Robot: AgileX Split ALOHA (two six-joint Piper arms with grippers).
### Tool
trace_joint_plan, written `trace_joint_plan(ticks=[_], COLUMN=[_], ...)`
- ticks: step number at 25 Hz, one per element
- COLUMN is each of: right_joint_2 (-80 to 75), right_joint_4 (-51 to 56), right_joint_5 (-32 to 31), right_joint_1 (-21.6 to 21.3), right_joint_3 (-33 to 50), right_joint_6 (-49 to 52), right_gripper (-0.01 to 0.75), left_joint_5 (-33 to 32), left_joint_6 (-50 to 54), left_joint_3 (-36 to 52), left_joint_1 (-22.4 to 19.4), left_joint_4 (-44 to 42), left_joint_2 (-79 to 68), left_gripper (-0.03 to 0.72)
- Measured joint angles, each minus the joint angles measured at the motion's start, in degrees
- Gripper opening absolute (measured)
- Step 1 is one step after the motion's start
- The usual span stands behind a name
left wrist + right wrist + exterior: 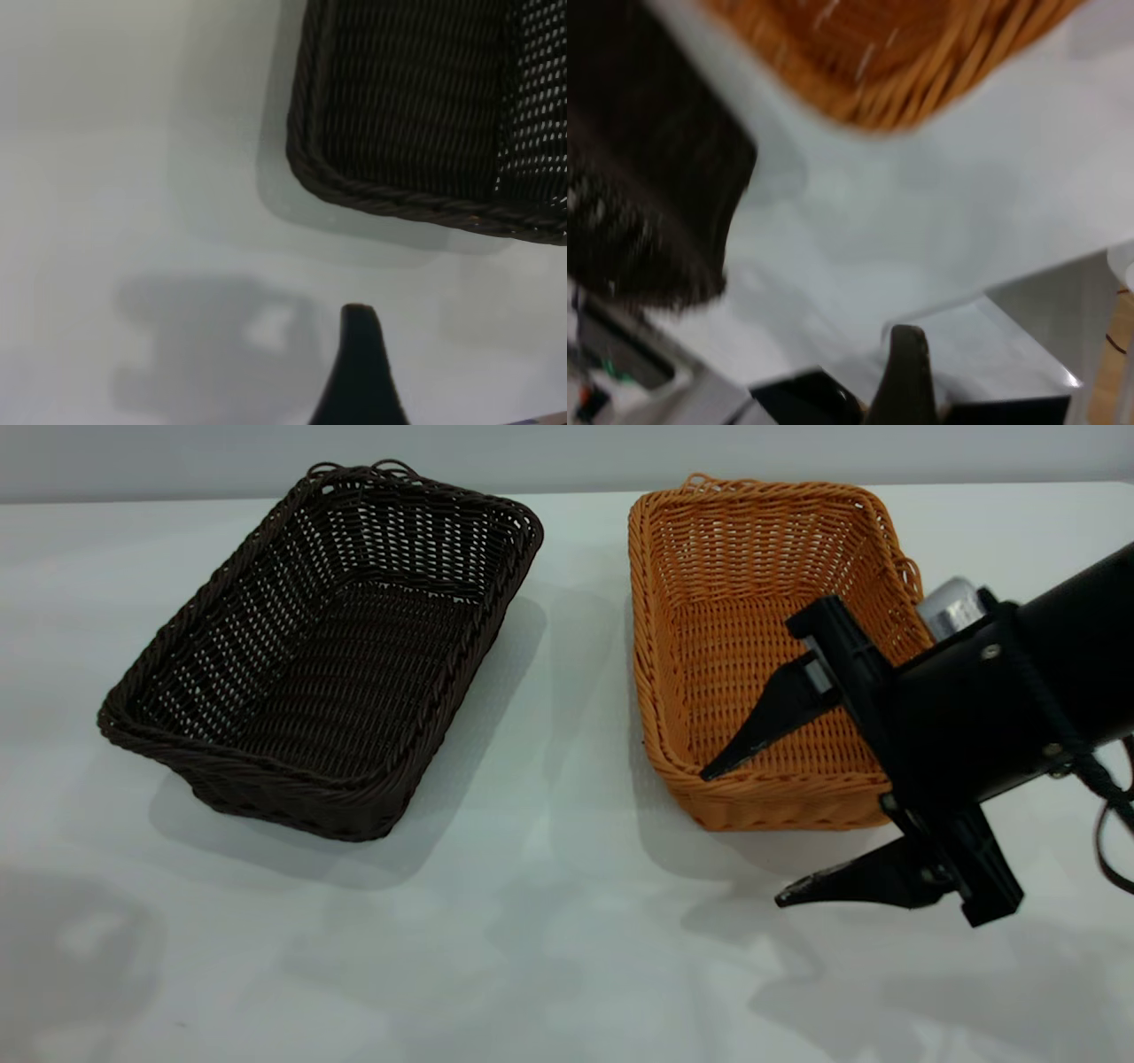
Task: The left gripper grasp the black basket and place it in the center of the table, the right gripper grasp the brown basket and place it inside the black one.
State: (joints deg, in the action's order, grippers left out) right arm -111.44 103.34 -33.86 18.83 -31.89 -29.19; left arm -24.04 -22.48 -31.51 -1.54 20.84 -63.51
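The black basket (328, 646) sits on the white table (549, 921) at the left. The brown basket (762, 646) sits to its right, a gap apart. My right gripper (742, 838) is open and empty, low at the brown basket's near end: one finger (771, 717) is over the inside, the other (859, 881) in front of the near wall. The right wrist view shows the brown basket (904, 53), the black basket (647, 177) and one finger (908, 372). My left gripper (434, 363) is outside the exterior view, over bare table short of the black basket's corner (425, 106); one finger (359, 354) shows.
The table's far edge meets a grey wall (567, 452). The right arm's thick black body and braided cable (1099, 779) hang over the table at the right. The right wrist view shows a table edge (1028, 292) with dark equipment beyond it.
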Motion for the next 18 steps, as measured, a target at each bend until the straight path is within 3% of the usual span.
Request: trace_joint_plan(ticks=[9,18], right_joint_2=[-3.7,-6.8], right_joint_4=[0.4,0.7], right_joint_5=[8.0,16.1], right_joint_1=[0.0,0.0], right_joint_3=[-8.5,-9.5], right_joint_6=[8.2,14.1], right_gripper=[0.555,0.555], left_joint_5=[0.0,-0.3], left_joint_6=[-3.1,-3.4], left_joint_3=[0.0,-0.7], left_joint_1=[0.0,0.0], left_joint_4=[2.1,2.1], left_joint_2=[-2.5,-5.8], left_gripper=[0.511,0.51])
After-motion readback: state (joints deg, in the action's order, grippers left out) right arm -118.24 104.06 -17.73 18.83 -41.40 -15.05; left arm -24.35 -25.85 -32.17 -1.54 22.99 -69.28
